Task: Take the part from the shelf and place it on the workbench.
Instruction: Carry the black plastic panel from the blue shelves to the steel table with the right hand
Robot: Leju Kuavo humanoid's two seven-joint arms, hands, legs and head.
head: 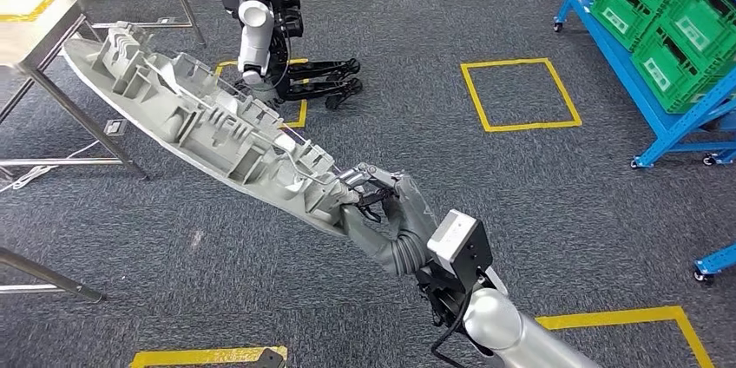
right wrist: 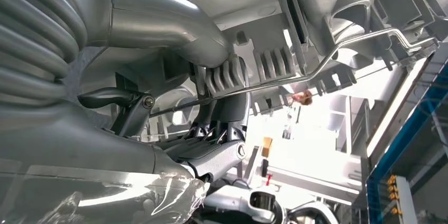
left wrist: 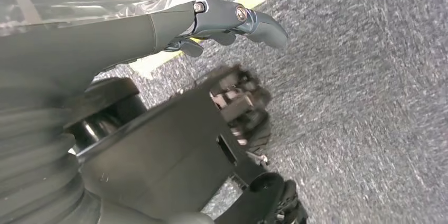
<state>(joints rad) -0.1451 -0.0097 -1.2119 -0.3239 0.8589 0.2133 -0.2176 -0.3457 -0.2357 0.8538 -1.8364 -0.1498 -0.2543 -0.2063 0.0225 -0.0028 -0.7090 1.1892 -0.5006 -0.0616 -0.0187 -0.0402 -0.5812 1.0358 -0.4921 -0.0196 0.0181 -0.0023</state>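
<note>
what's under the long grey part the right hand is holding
Under the part lie grey carpet and a yellow floor marking; its far end overlaps a metal table's legs. The floor directly beneath it is covered. The right hand grips its near end.

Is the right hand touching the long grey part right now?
Touching. The head view shows the right hand gripping the near end of the grey part.

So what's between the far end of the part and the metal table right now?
Nothing. In the head view the part, held by the right hand, has its far end just below the metal table edge, over the table's legs.
</note>
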